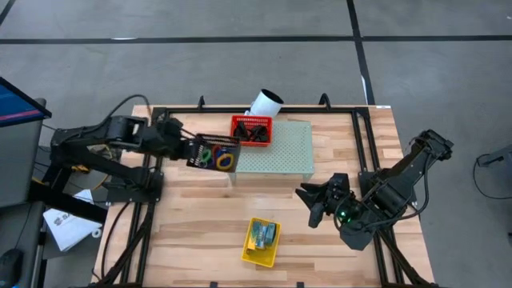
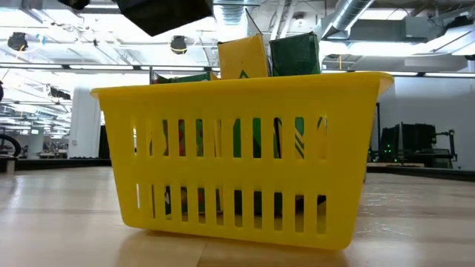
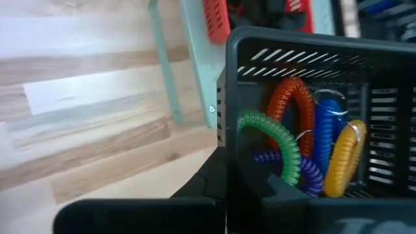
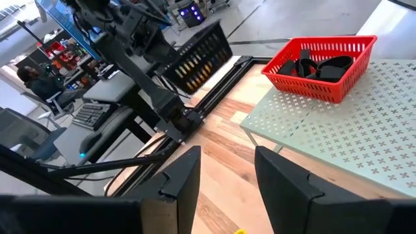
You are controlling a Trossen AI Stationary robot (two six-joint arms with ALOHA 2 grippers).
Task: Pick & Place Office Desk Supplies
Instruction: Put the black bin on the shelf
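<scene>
Coiled loops (image 3: 305,149) in green, orange, blue, purple and yellow lie inside a black basket (image 1: 214,151), which the left gripper (image 1: 189,149) holds by its rim with fingers fully closed on it. In the high view the black basket hangs tilted at the left edge of the pale green perforated block (image 1: 276,149), and its long axis runs from the gripper toward the block. The loops are crowded together in the basket; the green one curves across the front of the others in the left wrist view.

A red basket (image 1: 252,130) with black clips (image 4: 322,66) stands on the block, just beside the black basket, and a white tube (image 1: 265,103) lies behind it at the table's (image 1: 200,232) far edge. A yellow basket (image 1: 262,242) with crayon boxes (image 2: 267,55) standing upright in it sits on the wood nearer the front, well apart from the block.

The right gripper (image 1: 318,202) hovers high over the table between the yellow basket and the block's right end; its fingers (image 4: 182,179) are parted and hold nothing.
</scene>
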